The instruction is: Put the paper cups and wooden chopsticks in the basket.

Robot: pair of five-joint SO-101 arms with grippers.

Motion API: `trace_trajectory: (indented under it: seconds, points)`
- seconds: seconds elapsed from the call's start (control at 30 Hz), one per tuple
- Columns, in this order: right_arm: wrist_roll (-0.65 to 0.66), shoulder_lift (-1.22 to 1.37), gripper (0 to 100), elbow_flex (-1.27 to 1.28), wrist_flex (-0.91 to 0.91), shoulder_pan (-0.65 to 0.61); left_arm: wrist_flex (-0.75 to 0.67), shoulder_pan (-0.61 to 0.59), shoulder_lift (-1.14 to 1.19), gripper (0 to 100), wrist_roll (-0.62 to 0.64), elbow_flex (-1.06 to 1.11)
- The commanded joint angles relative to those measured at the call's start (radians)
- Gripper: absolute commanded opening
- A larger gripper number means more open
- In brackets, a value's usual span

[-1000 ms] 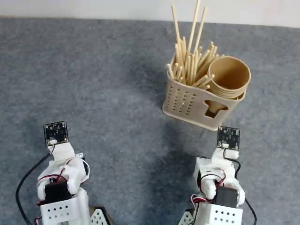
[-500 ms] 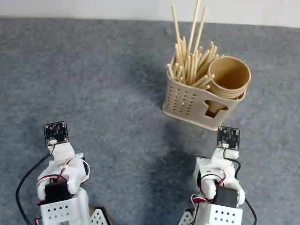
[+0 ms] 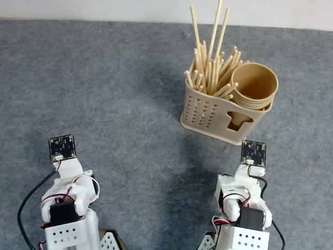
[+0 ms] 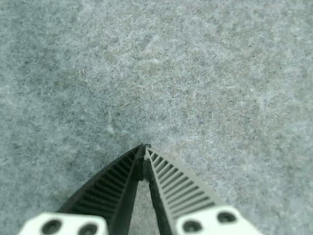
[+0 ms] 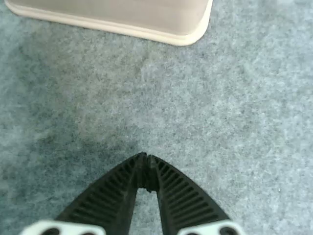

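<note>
The beige perforated basket [image 3: 208,115] stands on the grey carpet at the upper right. A stack of tan paper cups [image 3: 254,83] sits in its right part, and several wooden chopsticks [image 3: 210,62] stand upright in its left part. Both arms are folded back at the near edge. My left gripper [image 4: 145,147] is shut and empty over bare carpet. My right gripper [image 5: 146,156] is also shut and empty, with the basket's base [image 5: 122,17] a short way ahead of its tips.
Grey carpet [image 3: 104,83] covers the table, bare on the left and in the middle. A pale wall strip [image 3: 104,9] runs along the far edge. The left arm [image 3: 67,198] and right arm [image 3: 242,203] sit at the near edge.
</note>
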Motion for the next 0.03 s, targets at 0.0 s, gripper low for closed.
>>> trace_trajectory:
  seconds: [0.0]
  points:
    - [-0.002, -0.008, 0.6, 0.131, 0.002, 0.01, 0.002, 0.024, -0.012, 1, 0.0, 0.019]
